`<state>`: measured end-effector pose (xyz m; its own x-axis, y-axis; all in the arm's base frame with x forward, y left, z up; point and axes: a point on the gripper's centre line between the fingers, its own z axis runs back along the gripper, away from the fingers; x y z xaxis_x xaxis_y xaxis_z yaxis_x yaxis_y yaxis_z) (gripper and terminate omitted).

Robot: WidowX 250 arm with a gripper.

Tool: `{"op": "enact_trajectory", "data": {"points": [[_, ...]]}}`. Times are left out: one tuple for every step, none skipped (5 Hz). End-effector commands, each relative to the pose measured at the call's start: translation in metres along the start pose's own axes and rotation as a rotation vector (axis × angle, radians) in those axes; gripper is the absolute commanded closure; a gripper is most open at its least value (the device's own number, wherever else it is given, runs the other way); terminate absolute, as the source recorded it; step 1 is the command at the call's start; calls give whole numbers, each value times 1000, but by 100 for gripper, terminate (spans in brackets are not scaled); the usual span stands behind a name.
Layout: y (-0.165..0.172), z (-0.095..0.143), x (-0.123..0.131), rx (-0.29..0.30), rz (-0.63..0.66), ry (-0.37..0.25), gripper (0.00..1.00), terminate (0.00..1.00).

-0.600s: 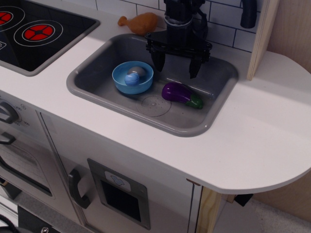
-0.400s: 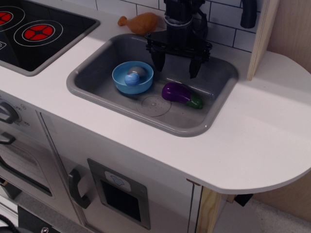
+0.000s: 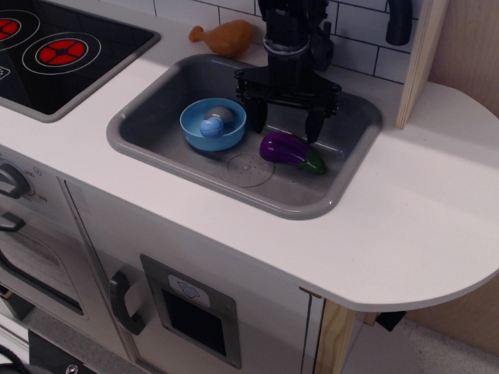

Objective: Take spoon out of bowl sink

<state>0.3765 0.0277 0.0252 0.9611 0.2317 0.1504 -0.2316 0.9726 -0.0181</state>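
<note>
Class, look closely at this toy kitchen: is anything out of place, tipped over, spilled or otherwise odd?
Nothing is spilled or broken. The oddities: a spoon sits in the blue bowl inside the sink, beside a purple eggplant. The gripper, jaws open, hovers over the eggplant, not the bowl.

My gripper (image 3: pixel 286 127) hangs wide over the eggplant (image 3: pixel 291 150), with the bowl (image 3: pixel 213 124) uncovered just beside it.

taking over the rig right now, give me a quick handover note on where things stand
Pincer: open, empty, low inside the sink, above the eggplant's far side, right of the bowl.
Spoon: lying in the bowl, blue end toward the front, grey end behind.
Done: nothing grasped yet.
Left: shift the pincer left over the bowl, grip the spoon, lift it out and set it down in the sink.
</note>
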Motion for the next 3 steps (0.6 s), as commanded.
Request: {"op": "enact_trajectory", "data": {"points": [[16,46,11,15,9,-30,0,0],[34,50,6,55,67,30,0,0],[52,50,5,121,99,55,0,0]]}}
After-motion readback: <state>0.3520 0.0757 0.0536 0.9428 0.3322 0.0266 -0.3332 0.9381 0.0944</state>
